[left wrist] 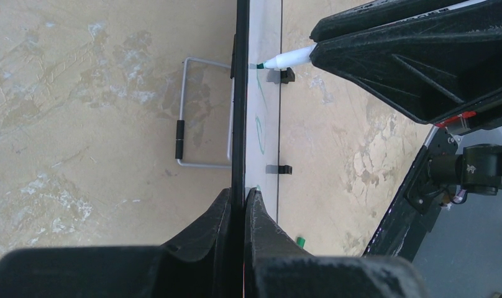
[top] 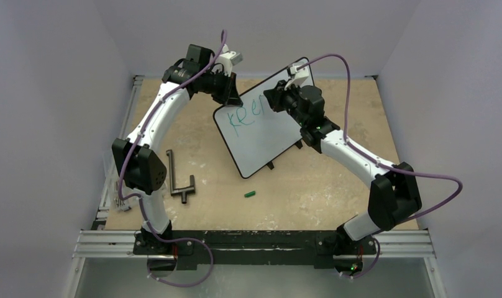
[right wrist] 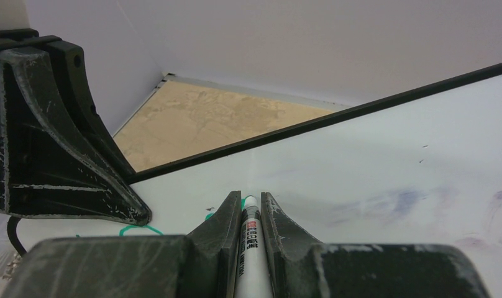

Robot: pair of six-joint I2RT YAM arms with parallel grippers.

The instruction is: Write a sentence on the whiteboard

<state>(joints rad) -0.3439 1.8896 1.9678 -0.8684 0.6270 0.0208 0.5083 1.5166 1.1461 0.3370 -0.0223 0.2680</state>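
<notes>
on the left of the desk [top: 335, 180] lies a black t-shaped tool [top: 180, 180], apart from everything and not in use. next is the left end effector [left wrist: 243, 194]. its two fingers are almost closed and they pinch the black frame of the whiteboard [top: 267, 133] at the upper left edge. the board stands tilted in the middle of the desk. i cannot tell if its small feet rest on the surface.

on the white face, just beside this grip, the sentence [top: 242, 118] has begun. there are a few green letters in one line and they read about like "kee"; the last stroke is not clear to me. the rest of the board, to the right and below, is bare. a small green cap [top: 250, 194] lies on the desk in front of the board.

further right, the right end effector [right wrist: 245, 205] is closed narrow on a white marker [right wrist: 250, 242]. the marker tip touches, or almost touches, the face at the end of the letters.

i judge the task is in its early part. the first word is under work, and the other words, perhaps on more lines, are left to write.
</notes>
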